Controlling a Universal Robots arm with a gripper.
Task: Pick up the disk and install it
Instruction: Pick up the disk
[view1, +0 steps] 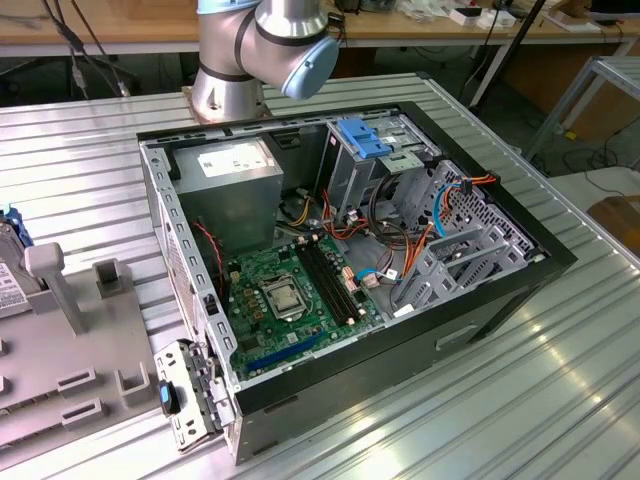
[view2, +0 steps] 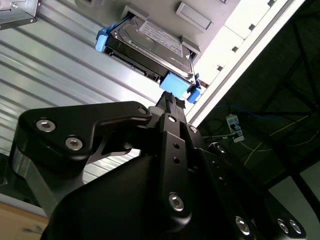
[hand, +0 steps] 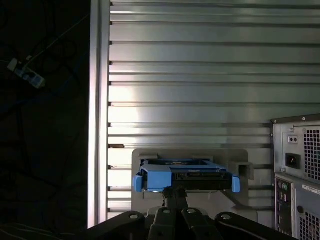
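Ribbed table (hand: 200, 75); disk (hand: 185, 176) lay on grey fixture (hand: 145, 155). Gripper (hand: 175, 190) hovered beside it, fingers (view2: 172, 103) pressed together: pickup pending, likely needing them spread.

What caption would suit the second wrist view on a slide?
Tool close to the blue-railed disk, resting on a grey fixture atop the ribbed table.

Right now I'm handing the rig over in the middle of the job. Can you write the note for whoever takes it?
Gripper: poised at the near blue rail of the disk in both wrist views; contact unclear.
Disk: seated in the grey holder on the metal table, outside the open computer case.
Done: gripper is lined up on the disk.
Left: disk not yet lifted and not yet in the case.
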